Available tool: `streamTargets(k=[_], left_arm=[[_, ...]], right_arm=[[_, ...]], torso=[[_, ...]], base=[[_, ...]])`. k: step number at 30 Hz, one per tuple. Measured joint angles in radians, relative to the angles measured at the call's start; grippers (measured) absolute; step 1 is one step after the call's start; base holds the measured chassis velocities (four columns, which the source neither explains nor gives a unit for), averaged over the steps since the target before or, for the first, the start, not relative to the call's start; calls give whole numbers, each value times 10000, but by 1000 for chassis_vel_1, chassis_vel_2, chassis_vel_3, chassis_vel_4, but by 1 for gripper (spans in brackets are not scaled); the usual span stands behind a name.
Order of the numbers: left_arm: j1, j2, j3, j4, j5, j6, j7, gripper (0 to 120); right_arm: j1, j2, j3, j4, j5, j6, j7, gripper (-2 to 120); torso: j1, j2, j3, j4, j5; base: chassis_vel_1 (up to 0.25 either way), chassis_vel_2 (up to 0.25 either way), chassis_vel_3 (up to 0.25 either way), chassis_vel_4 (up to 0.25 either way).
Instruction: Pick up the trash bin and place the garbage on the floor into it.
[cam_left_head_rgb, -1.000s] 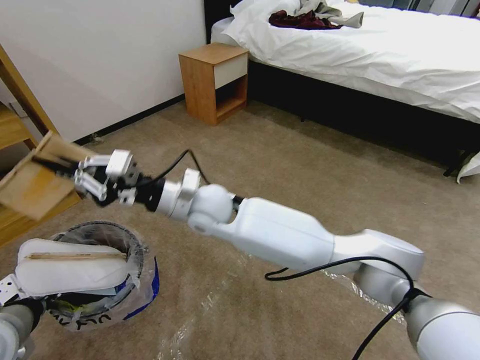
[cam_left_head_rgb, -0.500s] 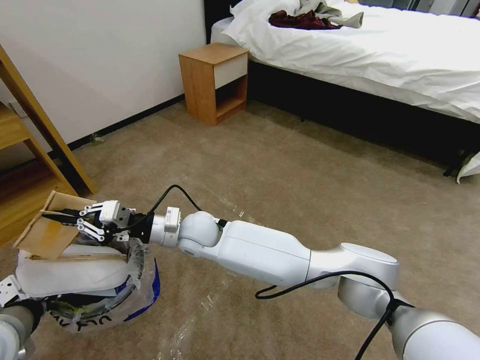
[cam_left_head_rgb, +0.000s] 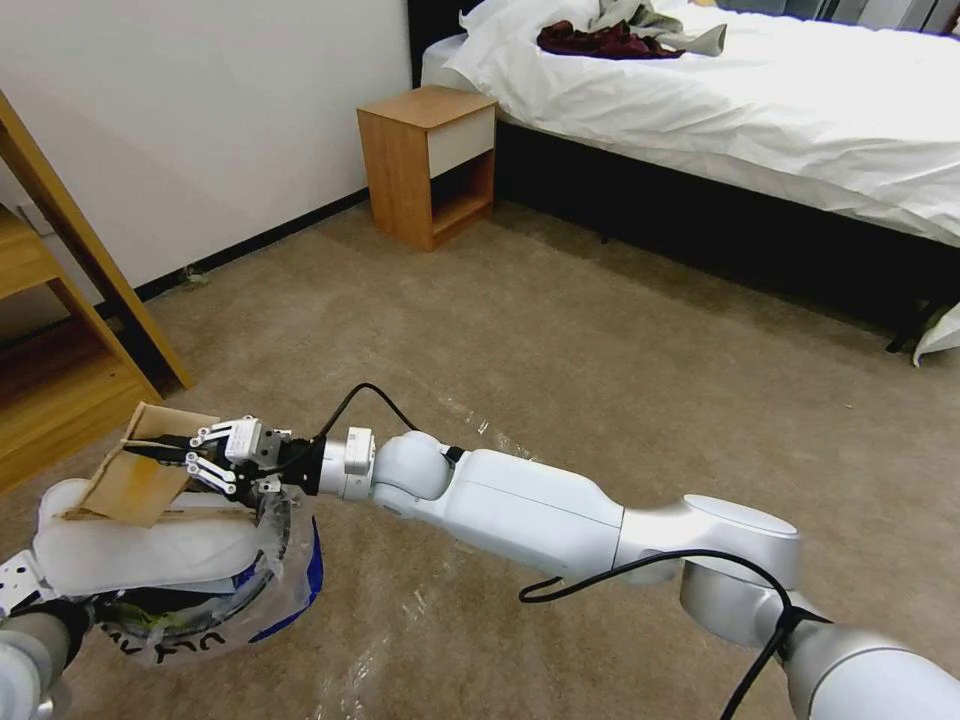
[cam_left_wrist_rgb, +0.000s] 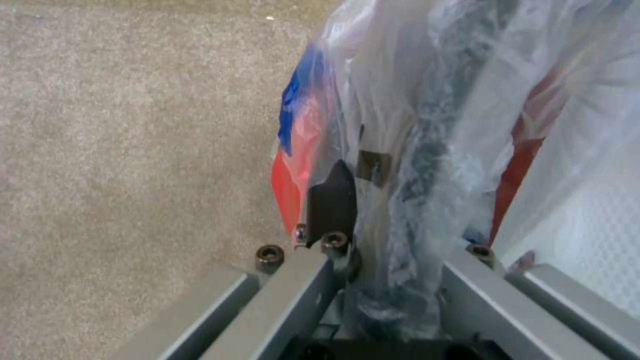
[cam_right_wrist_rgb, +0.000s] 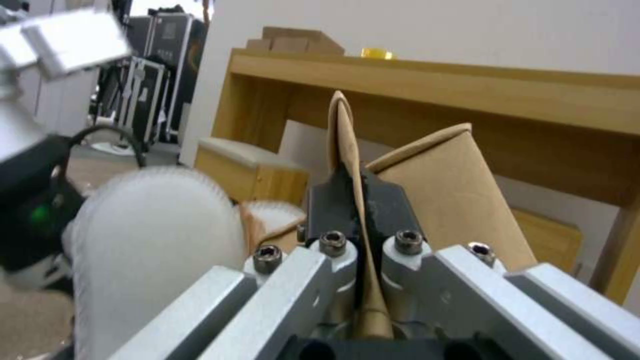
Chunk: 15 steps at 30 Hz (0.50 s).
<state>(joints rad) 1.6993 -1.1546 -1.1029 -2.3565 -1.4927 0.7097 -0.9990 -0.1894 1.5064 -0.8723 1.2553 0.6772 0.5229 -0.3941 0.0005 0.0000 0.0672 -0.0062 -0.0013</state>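
The trash bin, a dark bucket lined with a crinkly clear bag, sits low at the left above the carpeted floor. My left gripper is shut on its bag-covered rim. White slippers lie across the bin's mouth, with a thin piece of brown cardboard between them. My right gripper reaches over the bin and is shut on a folded brown cardboard. The cardboard's lower edge touches the slippers. In the right wrist view the cardboard is pinched between the black pads, beside a slipper.
A wooden shelf unit stands close at the left behind the bin. A nightstand and a bed with dark red and grey clothes are farther back. Clear tape strips cross the carpet. A white item lies at the right edge.
My right gripper has come down and slightly right with the cardboard, from in front of the shelf to the top of the bin. The bin and left gripper stayed put.
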Motion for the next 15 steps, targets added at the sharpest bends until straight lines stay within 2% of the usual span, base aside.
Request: streamTargets(k=[15], left_arm=[[-9, 14, 7, -42, -51, -9, -34, 0]], right_arm=[[-461, -114, -458, -430, -501, 374, -44, 0]], torso=[[0, 0, 0, 0, 0]], base=[[0, 0, 0, 0]])
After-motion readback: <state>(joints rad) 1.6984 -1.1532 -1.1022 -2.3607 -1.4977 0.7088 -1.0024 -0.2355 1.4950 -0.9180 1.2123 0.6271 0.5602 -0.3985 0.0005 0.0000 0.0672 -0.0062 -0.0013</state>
